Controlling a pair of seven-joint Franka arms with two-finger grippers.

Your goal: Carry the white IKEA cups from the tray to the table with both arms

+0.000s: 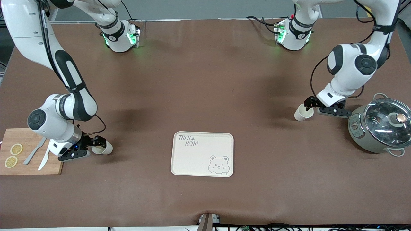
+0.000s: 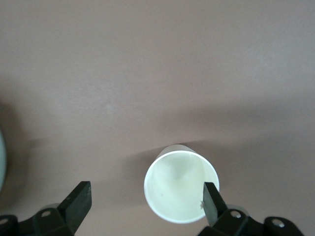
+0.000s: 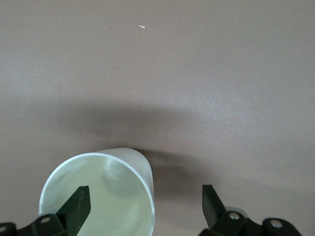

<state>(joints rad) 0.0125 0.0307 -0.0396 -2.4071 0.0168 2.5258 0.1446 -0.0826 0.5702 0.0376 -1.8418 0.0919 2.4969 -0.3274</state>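
The left pincer (image 1: pixel 309 106) is released, its jaws spread wide well above the bench (image 1: pixel 205 96), at the left arm's end. One white cup (image 1: pixel 303 112) stands upright on the bench under it; in the left wrist view the cup (image 2: pixel 181 186) sits off-centre between the fingers (image 2: pixel 78 202), with one fingertip above the rim and the other well clear of the wall. Just beside that pincer, toward the bench edge, sits a grey pot with a glass lid (image 1: pixel 382 125).

The right pincer (image 1: pixel 95 144) is released too, jaws wide, low at the right arm's end. The second white cup (image 1: pixel 102 148) stands on the bench at its tips; the right wrist view shows one finger (image 3: pixel 78 205) over the open mouth of this cup (image 3: pixel 98 194), the other finger apart from it. Beside that pincer lies a wooden cutting board (image 1: pixel 30 152) with two lemon slices (image 1: pixel 13 155) and two knives (image 1: pixel 39 153).

Between the two cups, nearer to the front camera, lies the cream bear-printed tray (image 1: pixel 202 154), well apart from both.
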